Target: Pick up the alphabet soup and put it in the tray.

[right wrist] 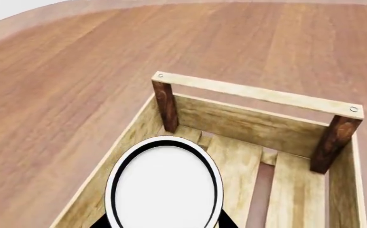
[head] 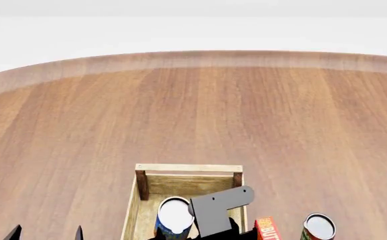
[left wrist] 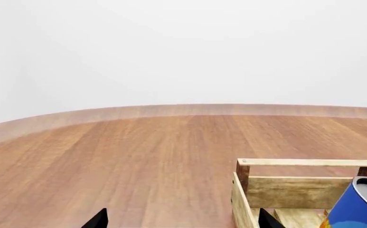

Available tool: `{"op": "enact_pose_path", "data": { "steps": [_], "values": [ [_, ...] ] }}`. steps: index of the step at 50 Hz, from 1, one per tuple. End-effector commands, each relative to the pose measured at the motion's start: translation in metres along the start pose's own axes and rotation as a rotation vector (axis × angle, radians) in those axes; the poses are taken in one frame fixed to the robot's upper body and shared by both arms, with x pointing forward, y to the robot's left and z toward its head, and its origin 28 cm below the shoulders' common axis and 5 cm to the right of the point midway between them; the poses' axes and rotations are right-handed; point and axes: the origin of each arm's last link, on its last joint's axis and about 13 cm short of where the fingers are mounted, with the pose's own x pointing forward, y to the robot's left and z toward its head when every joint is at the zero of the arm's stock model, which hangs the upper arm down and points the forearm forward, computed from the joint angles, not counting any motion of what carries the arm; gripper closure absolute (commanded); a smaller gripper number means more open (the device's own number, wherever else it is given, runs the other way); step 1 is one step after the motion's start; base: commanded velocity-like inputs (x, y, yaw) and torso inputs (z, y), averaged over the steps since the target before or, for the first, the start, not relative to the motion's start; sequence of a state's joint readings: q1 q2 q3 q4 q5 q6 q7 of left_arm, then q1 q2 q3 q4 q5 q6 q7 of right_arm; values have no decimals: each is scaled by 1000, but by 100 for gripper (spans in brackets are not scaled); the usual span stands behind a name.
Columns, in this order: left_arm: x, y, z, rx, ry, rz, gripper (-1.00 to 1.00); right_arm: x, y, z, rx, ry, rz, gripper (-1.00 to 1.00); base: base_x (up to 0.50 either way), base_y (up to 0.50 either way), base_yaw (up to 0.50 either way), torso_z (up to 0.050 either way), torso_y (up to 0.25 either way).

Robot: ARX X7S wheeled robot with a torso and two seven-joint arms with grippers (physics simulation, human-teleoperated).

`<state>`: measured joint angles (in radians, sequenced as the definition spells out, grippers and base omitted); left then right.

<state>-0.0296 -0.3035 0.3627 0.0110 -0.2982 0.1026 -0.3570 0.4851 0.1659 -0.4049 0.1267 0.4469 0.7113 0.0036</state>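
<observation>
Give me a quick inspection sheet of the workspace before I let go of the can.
Surface: round wooden table, bare beyond the tray.
Job's things: alphabet soup tilted inside the tray, over the slatted floor; contact with the floor not visible.
Clutter: red box and second can right of the tray.
Grippers: right pincer at the soup's sides, closure unclear; left pincer open, empty, left of the tray.
Cables: nothing seen.
Surroundings: plain pale background.

A broad wooden table (head: 193,115) of warm reddish-brown planks fills most of the head view, its grain running away from the camera. The far edge curves in a paler band. Behind it stands a plain white, evenly lit wall (left wrist: 183,47).
</observation>
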Motion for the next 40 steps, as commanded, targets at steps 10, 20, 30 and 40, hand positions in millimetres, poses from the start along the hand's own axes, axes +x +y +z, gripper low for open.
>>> {"op": "enact_pose_path", "data": {
  "steps": [10,20,30,40],
  "values": [
    [0,0,0,0,-2,0,-100,6,-1,-7,-2,14,1,100,0,0,0,0,0],
    [0,0,0,1,-2,-1,-100,8,-2,-11,1,27,-3,100,0,0,0,1,1],
    [0,0,0,1,-1,-1,-100,9,-3,-14,5,37,-6,100,0,0,0,0,0],
    [0,0,0,2,-2,0,-100,11,-4,-18,7,47,-11,100,0,0,0,0,1]
  ]
}}
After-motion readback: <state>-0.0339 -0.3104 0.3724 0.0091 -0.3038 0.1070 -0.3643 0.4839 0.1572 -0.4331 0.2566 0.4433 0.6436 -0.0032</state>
